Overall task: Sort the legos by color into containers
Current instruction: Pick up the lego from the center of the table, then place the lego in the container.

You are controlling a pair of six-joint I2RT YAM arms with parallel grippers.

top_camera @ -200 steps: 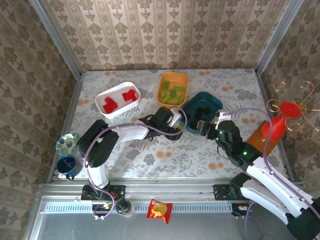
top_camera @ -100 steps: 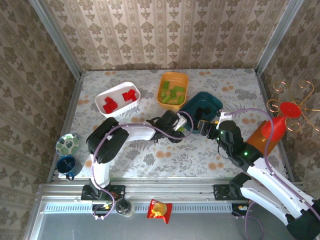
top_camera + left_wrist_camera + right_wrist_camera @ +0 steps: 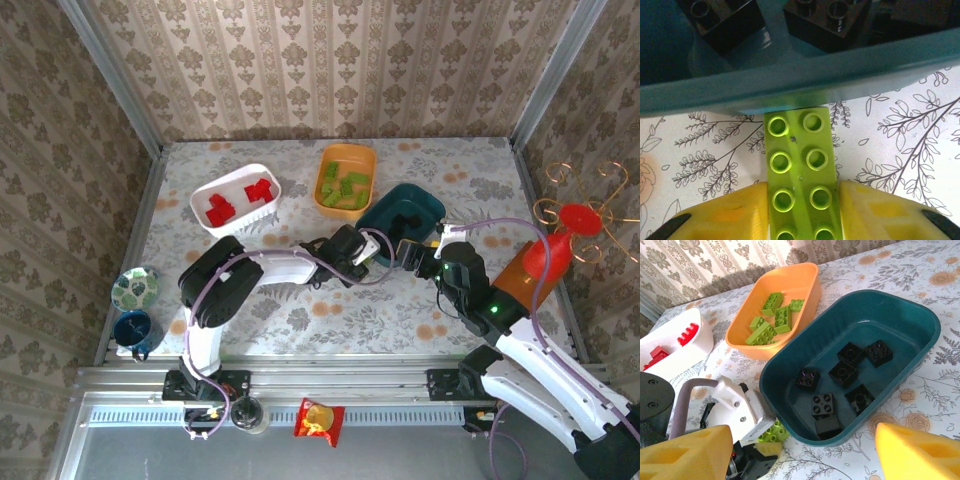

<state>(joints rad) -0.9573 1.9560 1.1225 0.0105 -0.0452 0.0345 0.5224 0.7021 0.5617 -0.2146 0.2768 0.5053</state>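
A lime green brick (image 3: 800,165) lies flat on the cloth with its far end against the dark teal tub (image 3: 790,80). My left gripper (image 3: 372,250) is closing on this brick, a yellow finger (image 3: 735,212) at each long side. The brick (image 3: 772,431) peeks out under the left gripper beside the teal tub (image 3: 935,330), which holds several black bricks (image 3: 842,372). Green bricks (image 3: 772,320) lie in the orange tub (image 3: 345,152), red bricks (image 3: 235,200) in the white tub (image 3: 232,175). My right gripper (image 3: 804,440) hangs open over the teal tub's near edge, nothing between its fingers.
A small patterned dish (image 3: 134,288) and a blue cup (image 3: 132,328) stand at the table's left edge. An orange bottle with a red top (image 3: 545,265) and a wire ornament (image 3: 590,200) stand at the right. A snack packet (image 3: 318,418) lies on the front rail.
My left gripper has come down to the green brick by the teal tub's wall and begun to close. The right arm has barely moved.
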